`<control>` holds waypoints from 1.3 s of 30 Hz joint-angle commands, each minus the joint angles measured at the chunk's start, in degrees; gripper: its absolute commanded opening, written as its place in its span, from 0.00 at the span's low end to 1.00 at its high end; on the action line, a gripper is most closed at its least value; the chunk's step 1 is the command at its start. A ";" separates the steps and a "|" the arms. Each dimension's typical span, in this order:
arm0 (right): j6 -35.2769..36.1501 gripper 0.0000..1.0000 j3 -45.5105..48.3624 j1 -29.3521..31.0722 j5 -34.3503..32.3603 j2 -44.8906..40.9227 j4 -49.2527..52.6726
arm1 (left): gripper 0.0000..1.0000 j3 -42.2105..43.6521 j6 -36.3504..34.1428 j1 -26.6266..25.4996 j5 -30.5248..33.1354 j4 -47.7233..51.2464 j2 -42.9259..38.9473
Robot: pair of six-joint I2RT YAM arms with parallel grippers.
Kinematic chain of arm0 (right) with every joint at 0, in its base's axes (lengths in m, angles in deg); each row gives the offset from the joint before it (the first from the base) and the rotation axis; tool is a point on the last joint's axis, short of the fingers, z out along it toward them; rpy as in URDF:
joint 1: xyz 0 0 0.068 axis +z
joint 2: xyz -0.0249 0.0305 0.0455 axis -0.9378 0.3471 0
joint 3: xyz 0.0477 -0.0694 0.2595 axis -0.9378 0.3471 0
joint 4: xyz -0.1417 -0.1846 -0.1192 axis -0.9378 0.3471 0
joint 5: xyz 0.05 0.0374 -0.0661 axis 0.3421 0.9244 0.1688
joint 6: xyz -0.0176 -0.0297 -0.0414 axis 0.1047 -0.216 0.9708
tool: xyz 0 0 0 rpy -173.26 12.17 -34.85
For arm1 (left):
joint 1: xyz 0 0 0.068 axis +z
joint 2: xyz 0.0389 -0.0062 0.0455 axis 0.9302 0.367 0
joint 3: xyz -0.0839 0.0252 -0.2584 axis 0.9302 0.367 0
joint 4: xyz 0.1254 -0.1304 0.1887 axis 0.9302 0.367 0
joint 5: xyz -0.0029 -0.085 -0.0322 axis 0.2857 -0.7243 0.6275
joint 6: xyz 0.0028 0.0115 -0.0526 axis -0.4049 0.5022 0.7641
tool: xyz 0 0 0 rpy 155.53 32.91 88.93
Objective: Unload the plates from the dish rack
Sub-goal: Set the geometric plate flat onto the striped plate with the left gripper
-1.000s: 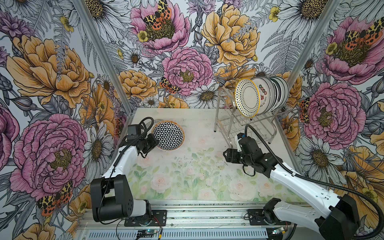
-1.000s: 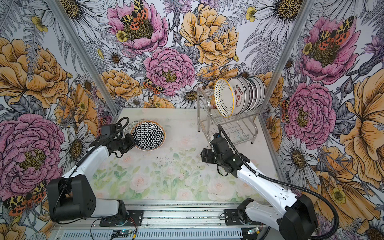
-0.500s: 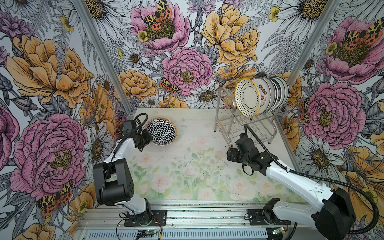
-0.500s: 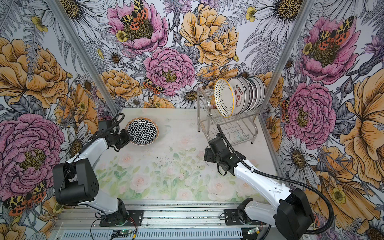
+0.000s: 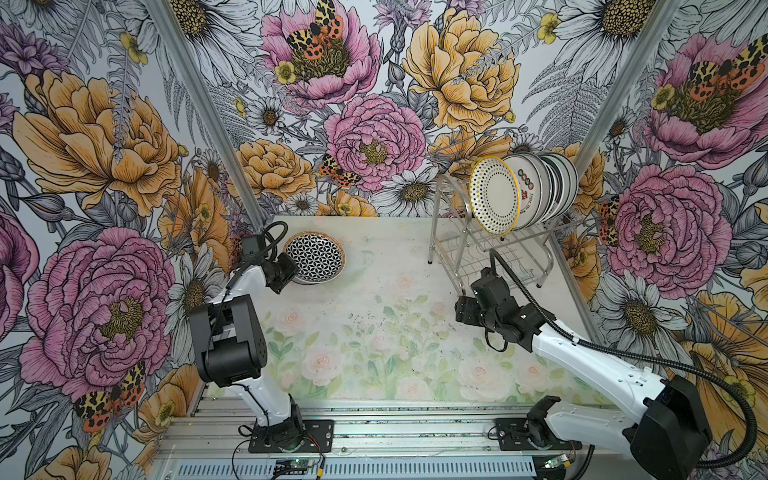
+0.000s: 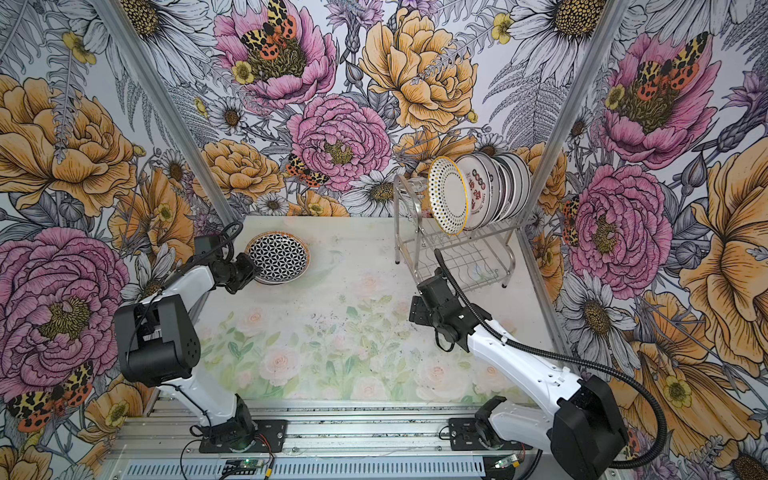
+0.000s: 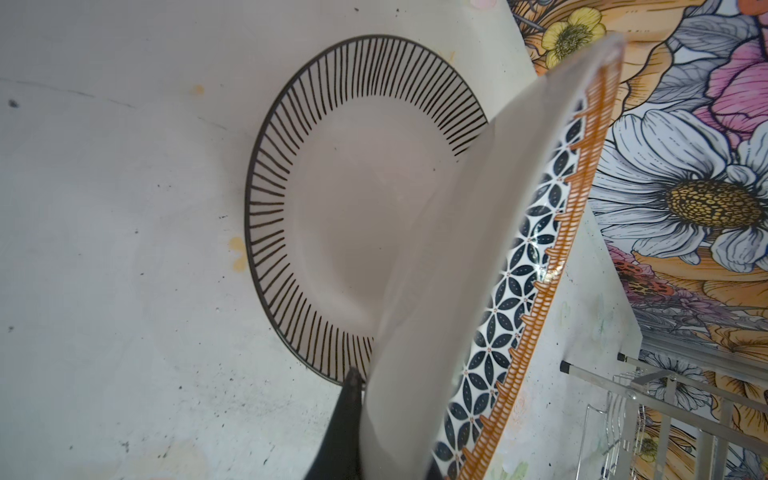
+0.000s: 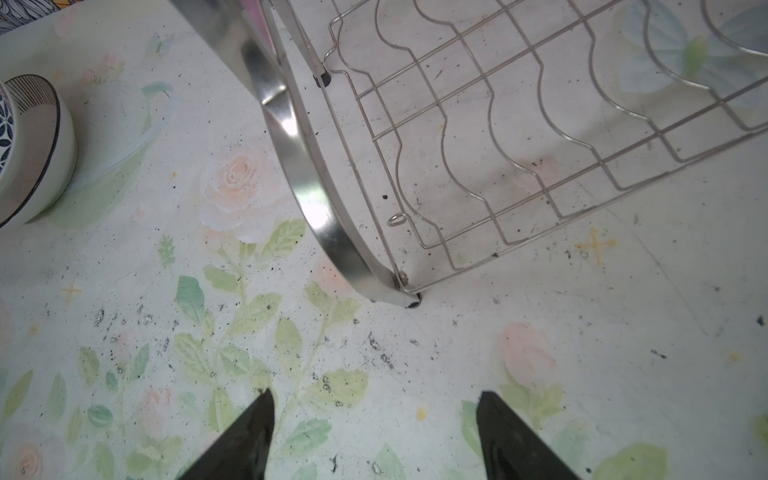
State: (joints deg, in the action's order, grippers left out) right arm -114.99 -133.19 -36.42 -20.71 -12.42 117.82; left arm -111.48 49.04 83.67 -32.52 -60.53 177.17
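Pinching round black-lattice ceramic plate [image 7: 519, 291] in left gripper [image 5: 291, 272] over stripe-rimmed white plate [image 7: 353, 216]; holding right gripper [image 8: 374, 395] spread near shiny steel wire rack [image 8: 299, 166].

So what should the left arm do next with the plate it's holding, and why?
Probably ease the lattice plate down flat onto the striped plate. The left gripper is shut on its rim, and the left wrist view shows it tilted over the striped plate, which lies on the table.
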 commanded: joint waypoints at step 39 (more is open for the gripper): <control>-0.73 0.77 -2.24 -0.32 -0.74 1.64 -0.81 | 0.05 -8.52 0.91 0.94 -3.35 -3.96 10.36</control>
State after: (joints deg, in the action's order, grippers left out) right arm -115.01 -133.73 -36.42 -20.69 -10.93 117.77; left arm -117.80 50.37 84.53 -33.18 -62.52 187.47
